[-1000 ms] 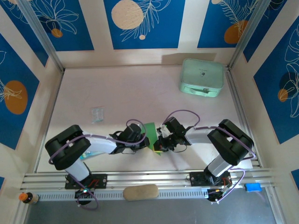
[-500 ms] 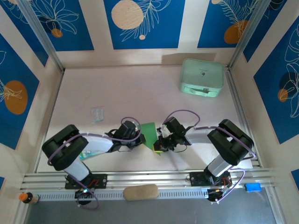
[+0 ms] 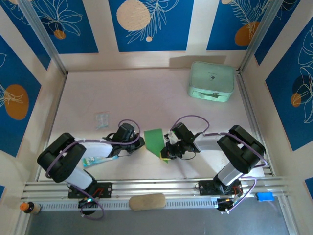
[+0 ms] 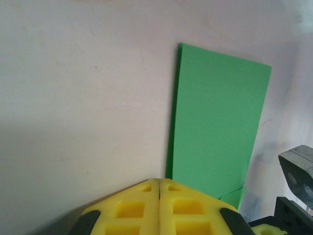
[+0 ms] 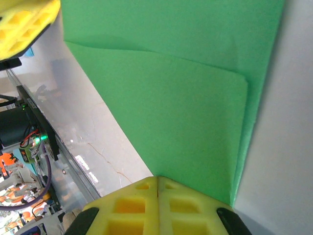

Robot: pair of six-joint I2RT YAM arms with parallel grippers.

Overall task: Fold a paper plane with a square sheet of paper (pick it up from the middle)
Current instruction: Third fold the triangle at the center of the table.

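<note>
The folded green sheet (image 3: 154,141) lies flat between the two arms, its long axis pointing away from them. The right gripper (image 5: 157,179), closed, touches its edge. The left gripper (image 4: 159,181), also closed, is just beside it.

This is a robotics lab test cell, a boxed-in bench built for machine trials. A pale table (image 3: 146,98) is fenced by aluminium-profile posts (image 3: 43,39) rising at 10 and 2 o'clock. A slotted aluminium rail (image 3: 161,187) runs along 6 o'clock, with the left arm (image 3: 66,159) and the right arm (image 3: 239,147) bolted to it and purple cables (image 3: 190,116) looping off them in the open. The walls (image 3: 149,24) at 9, 12 and 3 o'clock are printed backdrop panels, blue with white leaves and orange or cream discs. Loose props lie about: a mint-green case (image 3: 211,81) at 1 o'clock and a small orange-capped bottle (image 3: 29,207) at 7 o'clock.
</note>
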